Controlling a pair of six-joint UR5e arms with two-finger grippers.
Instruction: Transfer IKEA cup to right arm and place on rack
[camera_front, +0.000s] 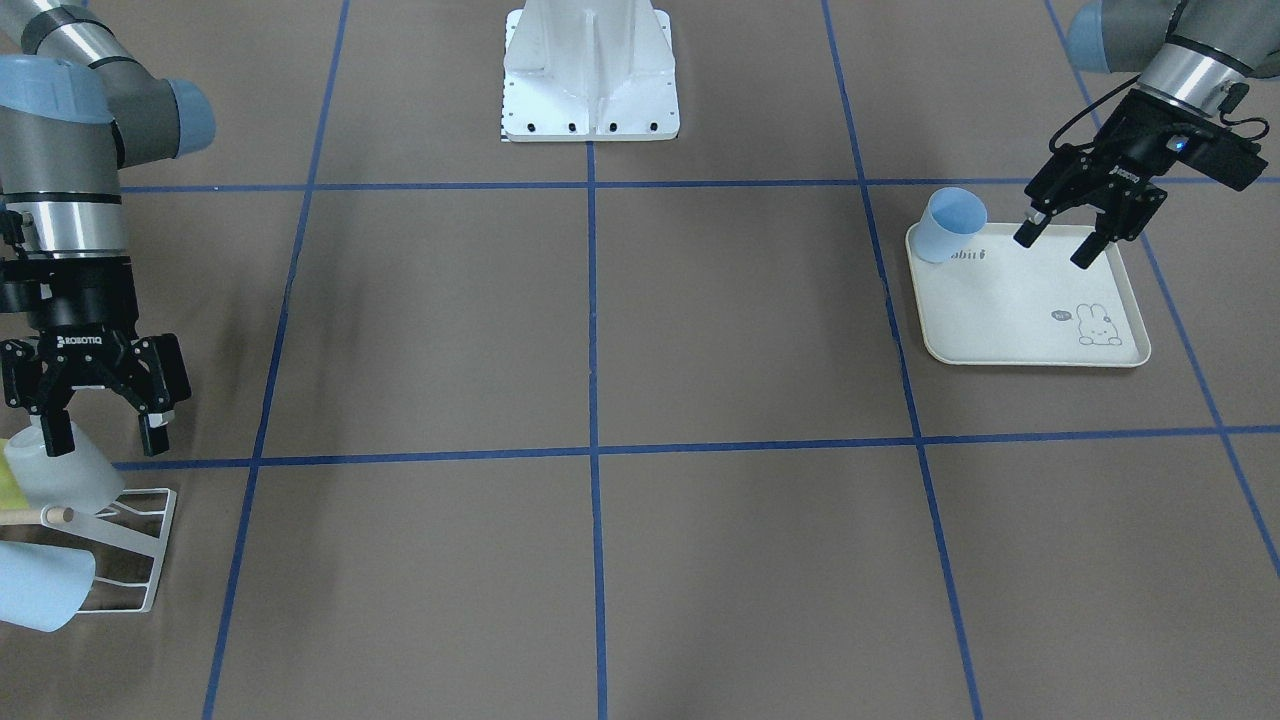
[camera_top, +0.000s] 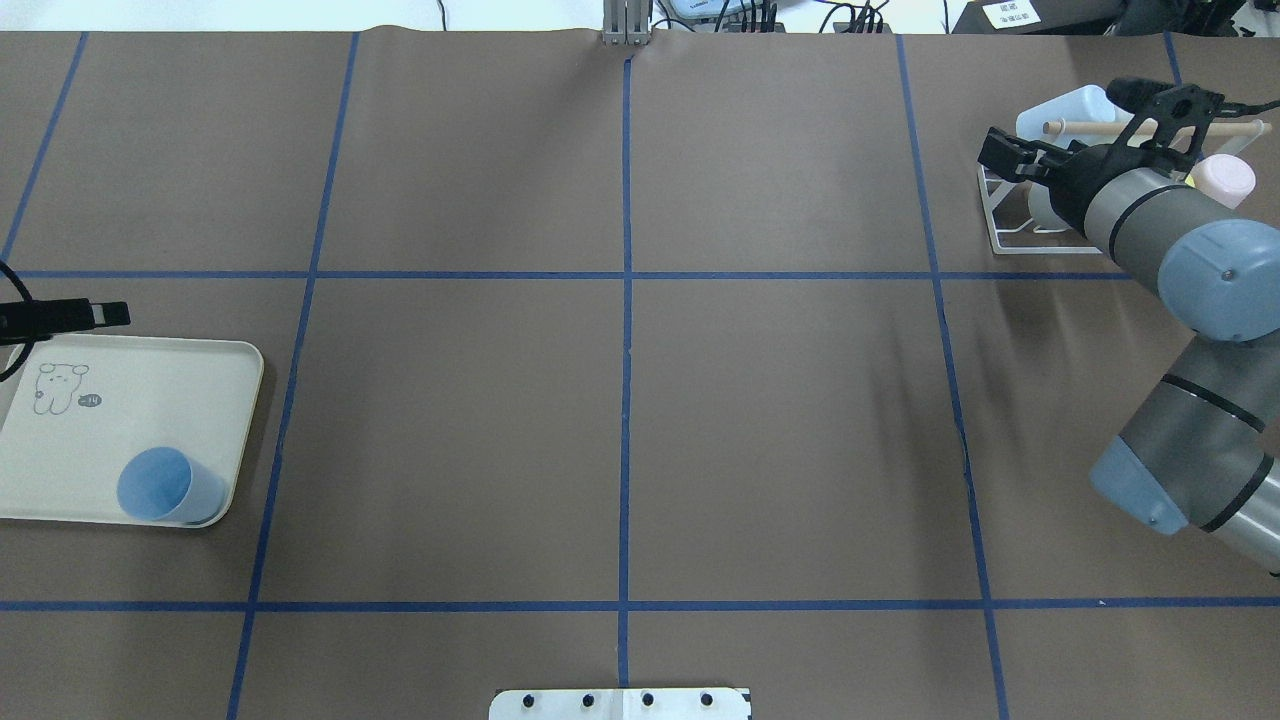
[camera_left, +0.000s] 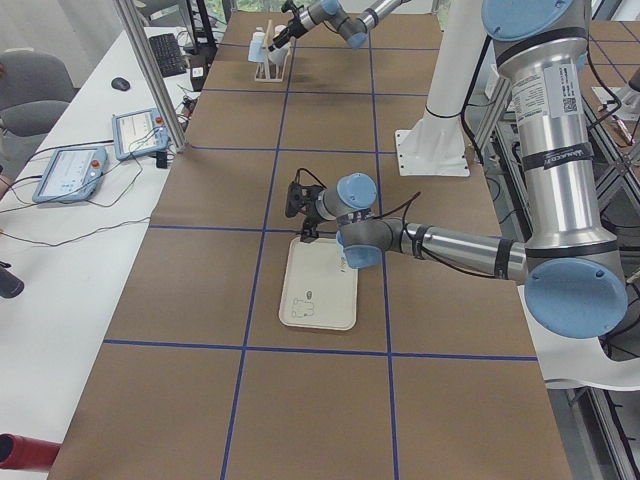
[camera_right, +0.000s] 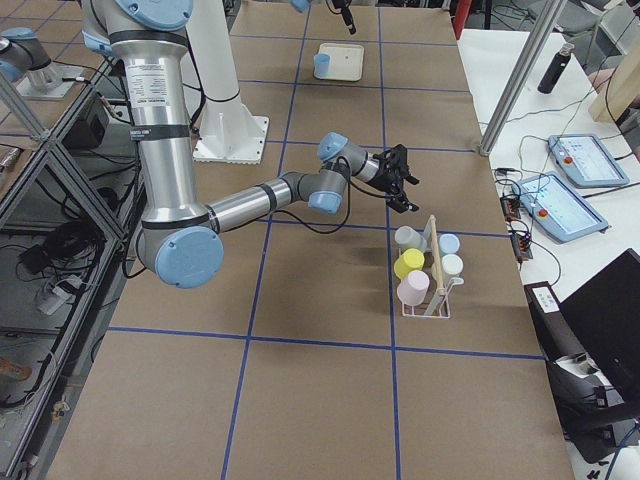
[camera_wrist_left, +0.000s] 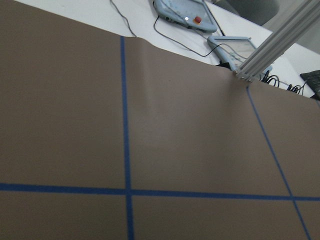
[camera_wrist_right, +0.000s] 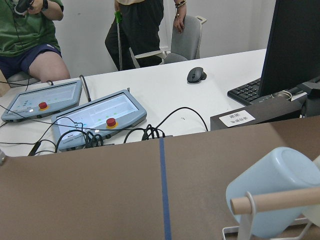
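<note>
The blue cup (camera_front: 950, 225), nine o'clock of the spread left gripper (camera_front: 1055, 245), looked light, stiff, slick; its rim wall suited pinching. The right gripper (camera_front: 105, 435) gaped too.

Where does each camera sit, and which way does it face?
Front-facing: across the table, facing the robot's base; left gripper by the tray, view right; right gripper, view left.
Overhead: behind the robot, looking forward; right arm at the rack.
Exterior left: table's left end; left arm near.
Exterior right: table's right end; right arm near.
Left wrist: table, desk beyond; no gripper.
Right wrist: rack's rod, operators' desk; no gripper.
Shared: front-facing and overhead both show the blue cup on the tray.
</note>
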